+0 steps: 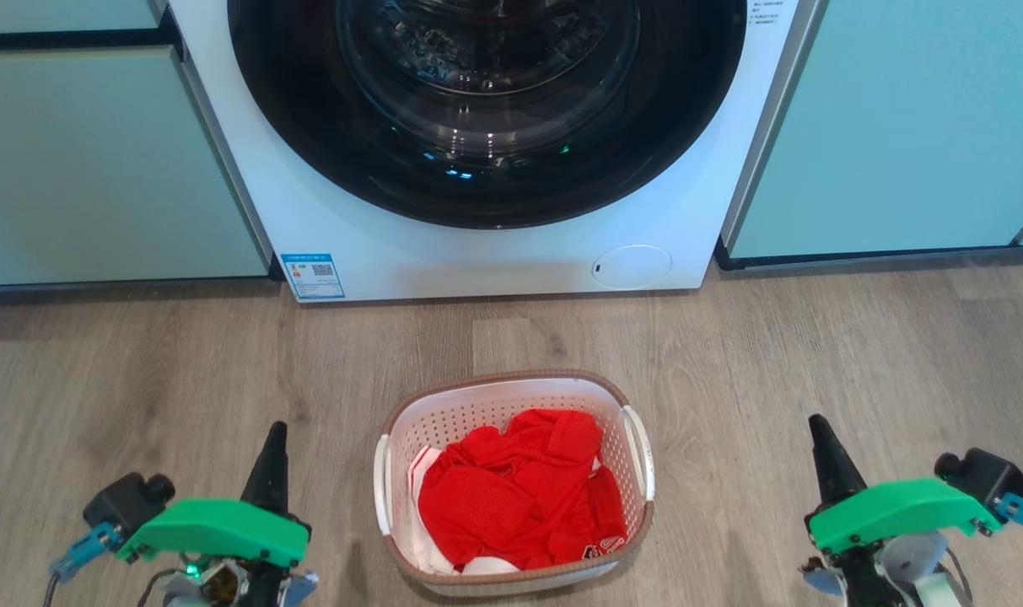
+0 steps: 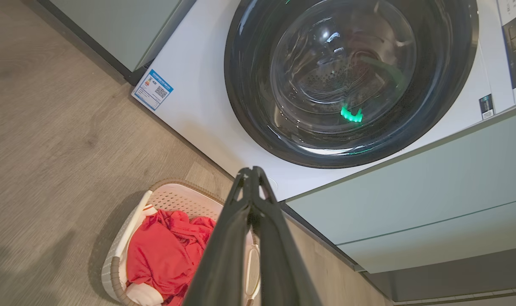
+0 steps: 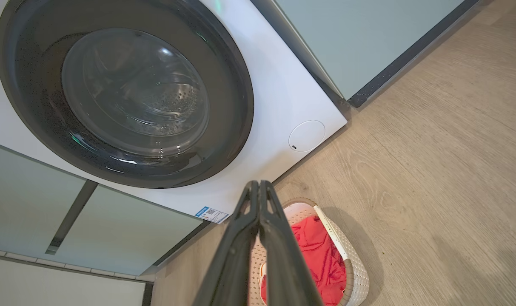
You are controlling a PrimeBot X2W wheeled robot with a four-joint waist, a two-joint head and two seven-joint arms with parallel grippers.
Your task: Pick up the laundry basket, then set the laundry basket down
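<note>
Since both pairs of fingers are pressed together tip to tip, you've got nothing in either one right now. Your left gripper (image 2: 251, 172) is pinched closed and empty. In its wrist view the tips sit in front of the bottom edge of the washer (image 1: 477, 261), with the basket (image 1: 511, 378) showing down past them. Same story for your right gripper (image 3: 259, 185): closed up, holding nothing, tips lined up with the spot where the washer meets the floor (image 1: 815, 337).

From the head view the two grippers hang at the lower corners, one on each side of the basket. Both are well apart from it and neither touches the handles (image 1: 642, 455).

The basket sits upright on the wood floor between the grippers, a little way in front of the washer and roughly centred under its door (image 1: 486, 110). You can see the brown rim all the way round and a white handle on each side. Inside is a heap of red clothes (image 1: 519, 497), with a bit of white fabric peeking out along the near edge and the left side.

Further out, the washer's round dark door shows the drum through the glass. There's a blue label (image 1: 312, 276) at its lower left corner and a round flap (image 1: 632, 266) at the lower right. Pale green cabinets (image 1: 98, 169) stand on either side.
</note>
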